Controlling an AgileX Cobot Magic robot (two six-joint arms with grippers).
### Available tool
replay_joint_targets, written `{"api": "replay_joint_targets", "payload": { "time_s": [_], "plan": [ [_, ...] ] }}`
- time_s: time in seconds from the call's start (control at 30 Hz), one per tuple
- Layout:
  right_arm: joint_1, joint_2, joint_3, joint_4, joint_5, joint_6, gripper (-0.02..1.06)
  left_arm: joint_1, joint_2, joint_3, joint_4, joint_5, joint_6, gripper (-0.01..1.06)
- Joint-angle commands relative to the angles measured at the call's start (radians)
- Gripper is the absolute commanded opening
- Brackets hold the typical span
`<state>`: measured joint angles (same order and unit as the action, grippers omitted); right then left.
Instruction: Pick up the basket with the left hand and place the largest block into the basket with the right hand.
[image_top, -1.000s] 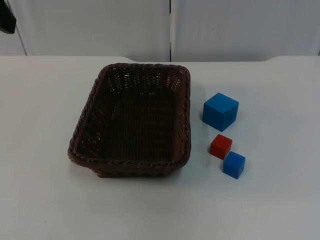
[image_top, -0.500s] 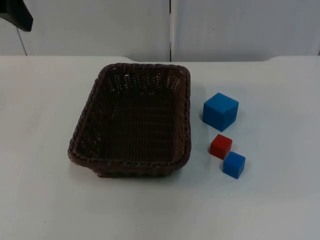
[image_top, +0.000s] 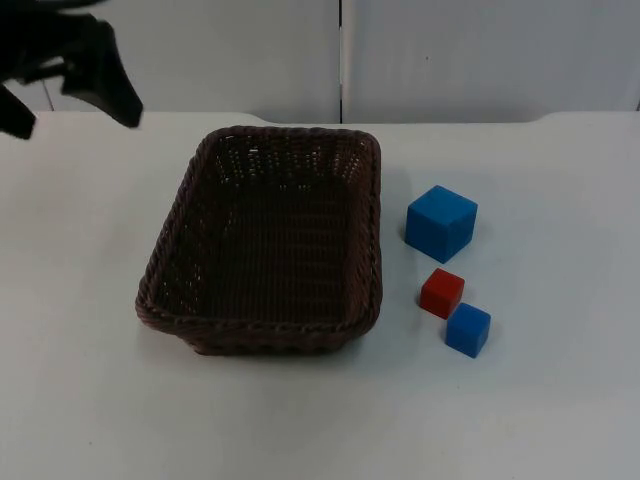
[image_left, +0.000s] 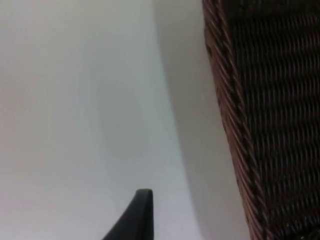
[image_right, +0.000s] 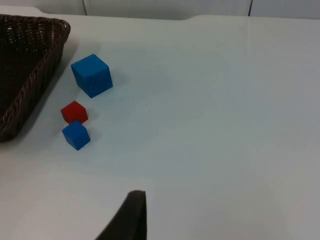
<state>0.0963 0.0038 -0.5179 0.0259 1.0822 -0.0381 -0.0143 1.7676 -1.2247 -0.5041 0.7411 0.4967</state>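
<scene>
One dark brown woven rectangular basket sits on my white table, long axis running away toward the wall. Right of it: one large blue cube, one small red cube, one small blue cube. My left gripper hovers with fingers apart beyond the basket's far-left corner.

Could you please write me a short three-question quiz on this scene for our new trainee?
1. True or false: the large blue block already lies inside the basket.
2. Which block touches the small blue block: A) the large blue block, B) the red block?
3. Which gripper is above the table's far left, beyond the basket?

Key:
1. False; it stands on the table to the basket's right.
2. B.
3. The left gripper.
</scene>
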Motion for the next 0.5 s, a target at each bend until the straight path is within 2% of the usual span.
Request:
{"api": "replay_joint_targets", "payload": {
  "time_s": [0.0,0.17,0.47],
  "plan": [
    [-0.005,-0.004,0.002,0.001,-0.003,-0.003,1.05,-0.025,0.035,-0.007,-0.016,-0.012,0.019,1.05],
    [-0.005,-0.004,0.002,0.003,-0.003,-0.003,1.05,-0.056,0.114,-0.007,-0.014,-0.047,0.022,1.05],
    [-0.005,-0.004,0.002,0.003,-0.003,-0.003,1.05,-0.056,0.240,-0.011,-0.070,-0.070,0.024,1.05]
  ]
}}
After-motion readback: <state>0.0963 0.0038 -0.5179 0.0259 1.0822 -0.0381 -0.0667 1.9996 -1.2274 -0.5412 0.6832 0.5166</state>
